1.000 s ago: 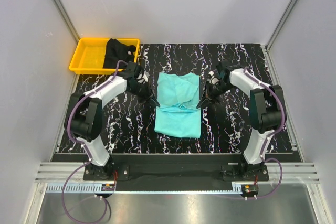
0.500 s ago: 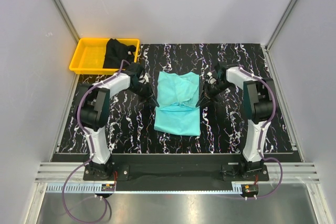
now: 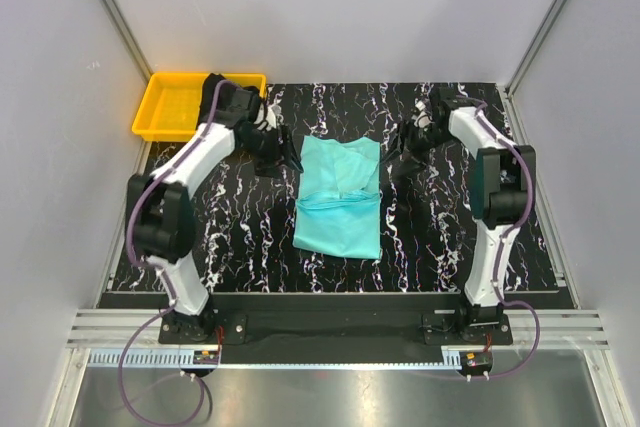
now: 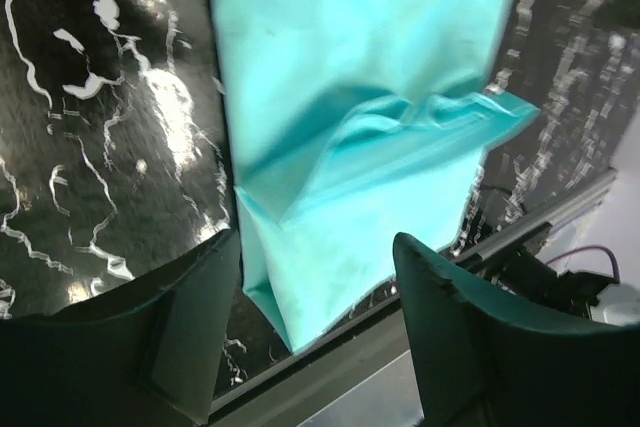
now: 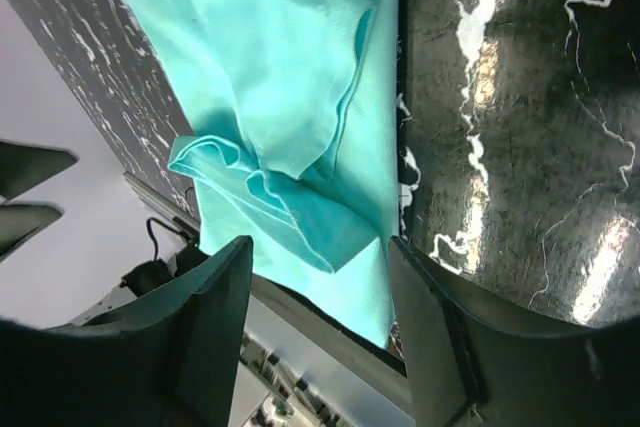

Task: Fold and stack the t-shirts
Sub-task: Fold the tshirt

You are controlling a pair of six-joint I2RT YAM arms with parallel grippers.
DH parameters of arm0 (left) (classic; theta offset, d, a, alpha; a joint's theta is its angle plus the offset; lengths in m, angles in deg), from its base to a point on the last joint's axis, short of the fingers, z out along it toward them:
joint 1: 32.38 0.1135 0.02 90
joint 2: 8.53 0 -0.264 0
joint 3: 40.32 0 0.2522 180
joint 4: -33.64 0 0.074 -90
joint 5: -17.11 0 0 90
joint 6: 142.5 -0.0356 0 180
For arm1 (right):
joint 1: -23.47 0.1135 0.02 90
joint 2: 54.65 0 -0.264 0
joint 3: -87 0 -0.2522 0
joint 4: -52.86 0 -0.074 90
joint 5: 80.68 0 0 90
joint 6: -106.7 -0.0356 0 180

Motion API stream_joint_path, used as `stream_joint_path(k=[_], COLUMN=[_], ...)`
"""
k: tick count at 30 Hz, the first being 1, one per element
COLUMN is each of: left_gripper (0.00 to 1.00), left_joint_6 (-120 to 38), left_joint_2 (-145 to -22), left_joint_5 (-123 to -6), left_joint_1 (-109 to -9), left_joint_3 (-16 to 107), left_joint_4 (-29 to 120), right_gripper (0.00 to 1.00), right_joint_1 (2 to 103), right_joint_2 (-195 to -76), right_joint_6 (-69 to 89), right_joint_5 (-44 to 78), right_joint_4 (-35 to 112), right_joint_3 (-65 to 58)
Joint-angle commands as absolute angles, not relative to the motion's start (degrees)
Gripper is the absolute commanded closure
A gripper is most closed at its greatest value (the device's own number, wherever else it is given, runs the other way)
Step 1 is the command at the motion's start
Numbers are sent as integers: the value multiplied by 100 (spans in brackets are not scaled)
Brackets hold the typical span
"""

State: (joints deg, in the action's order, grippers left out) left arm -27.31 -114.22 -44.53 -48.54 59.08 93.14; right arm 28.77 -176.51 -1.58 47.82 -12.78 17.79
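The turquoise-teal t-shirt lies folded at the middle of the table, its upper layer lying over the lower half with a rumpled fold across the middle. My left gripper hovers by its far left edge, open and empty. My right gripper is off its far right edge, also open and empty. The left wrist view shows the shirt below the spread fingers. In the right wrist view the shirt lies beyond the spread fingers. The black t-shirt lies in the tray, mostly hidden by my left arm.
A yellow plastic tray stands at the table's far left corner. The tabletop is black marble-patterned, with grey walls on three sides. Both arm bases sit on a rail at the near edge.
Both grippers went from shut on the teal shirt's edges to open and let it go. Both arms swung toward the far side; the shirt has settled on the table.
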Motion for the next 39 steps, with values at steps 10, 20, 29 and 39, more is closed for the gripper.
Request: stream_joint_path(k=[10,20,29,39], left_gripper=[46,55,54,50], left_joint_6=[-2781,-2034,-1910,-2033], left_joint_2=[-9871,-10818,-11084,-11382], left_joint_5=[-3570,-4133,-4345,-3764], left_joint_1=[-5444,-6042,-6051,-6042], left_joint_3=[4129,4322,4454,4797], left_joint_4=[8319,7527,7535,7764], right_gripper=[67,82,81,73], right_joint_1=[4367,5327,5213,4747], right_joint_2=[-15178,-15062,-16160,-16812], right_joint_6=[-1079,-2549,-2145,-1872], right_joint_5=[4135,2681,2435,2890], right_joint_4=[181,1853,1844,1343], right_joint_3=[-889,-1991,-1069,188])
